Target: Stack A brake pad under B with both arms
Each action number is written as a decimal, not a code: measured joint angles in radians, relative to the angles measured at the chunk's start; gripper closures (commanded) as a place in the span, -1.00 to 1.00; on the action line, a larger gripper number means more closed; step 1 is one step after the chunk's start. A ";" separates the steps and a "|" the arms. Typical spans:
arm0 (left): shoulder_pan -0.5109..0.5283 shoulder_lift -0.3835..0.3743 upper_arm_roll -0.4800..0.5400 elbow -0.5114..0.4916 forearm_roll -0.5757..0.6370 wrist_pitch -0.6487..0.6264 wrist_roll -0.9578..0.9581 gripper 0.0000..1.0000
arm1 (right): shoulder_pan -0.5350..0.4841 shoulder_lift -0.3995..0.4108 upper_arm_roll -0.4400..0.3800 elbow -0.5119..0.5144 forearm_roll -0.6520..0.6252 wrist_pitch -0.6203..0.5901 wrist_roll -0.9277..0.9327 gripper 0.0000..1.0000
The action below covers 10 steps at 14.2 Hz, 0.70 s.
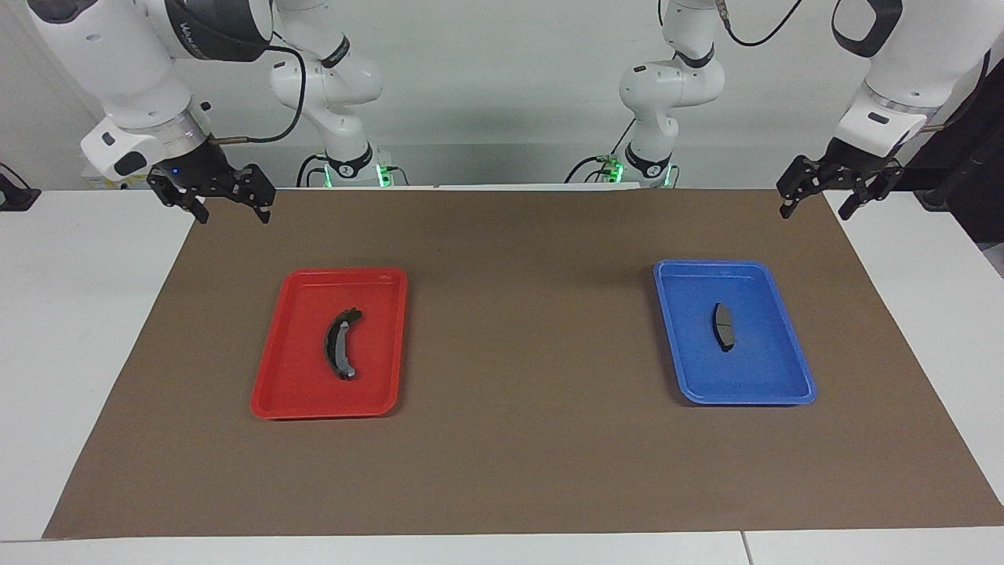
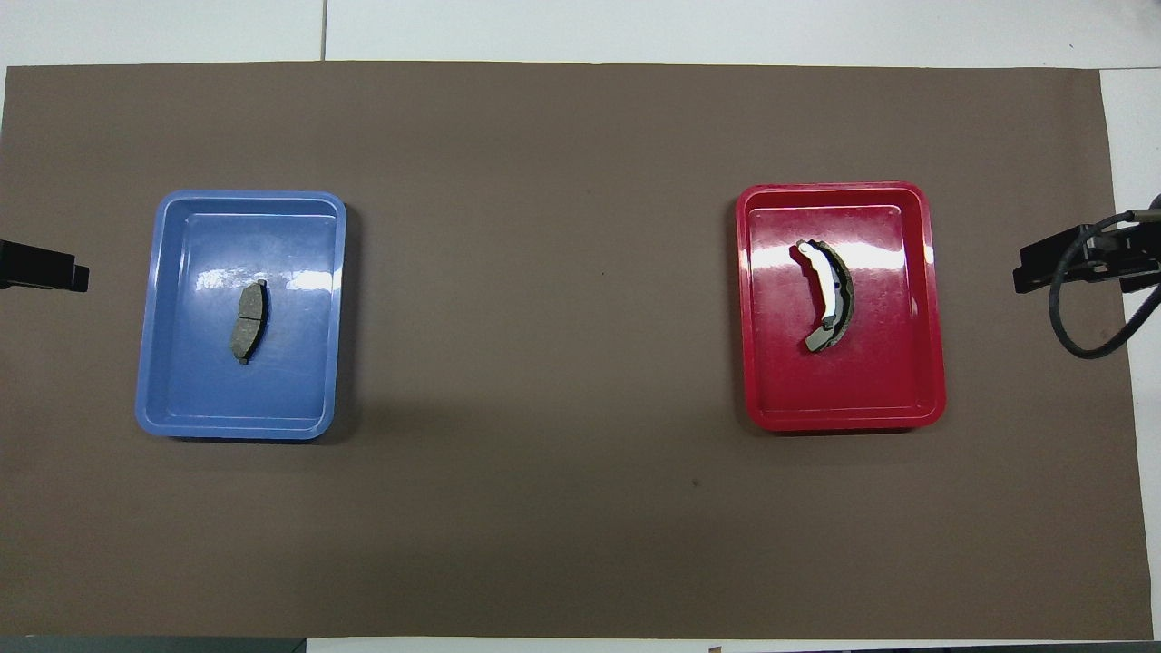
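The short, nearly straight grey A brake pad (image 1: 723, 326) (image 2: 249, 322) lies alone in the blue tray (image 1: 737, 265) (image 2: 249, 196) toward the left arm's end. B (image 1: 343, 343) (image 2: 827, 295), the long curved crescent with a pale lining, lies in the red tray (image 1: 345, 272) (image 2: 830, 188) toward the right arm's end. My left gripper (image 1: 816, 210) hangs open and empty over the mat's left edge, well apart from the blue tray. My right gripper (image 1: 234, 213) hangs open and empty over the mat's right edge, apart from the red tray.
A brown mat (image 1: 518, 314) (image 2: 544, 272) covers most of the white table (image 1: 70, 314), and both trays sit on it with a wide stretch of mat between them. A black cable (image 2: 1079, 326) loops from the right gripper's wrist.
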 measured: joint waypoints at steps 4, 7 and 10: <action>0.000 0.000 -0.005 0.000 0.000 -0.001 0.001 -1.00 | 0.000 0.000 0.000 0.000 0.000 0.002 0.000 -1.00; -0.002 0.000 -0.022 0.001 0.000 0.000 0.001 -1.00 | 0.000 0.000 0.000 0.000 0.000 0.004 0.000 -1.00; -0.001 0.000 -0.016 0.015 0.000 -0.072 0.001 -1.00 | 0.000 0.000 0.000 0.000 0.000 0.004 0.000 -1.00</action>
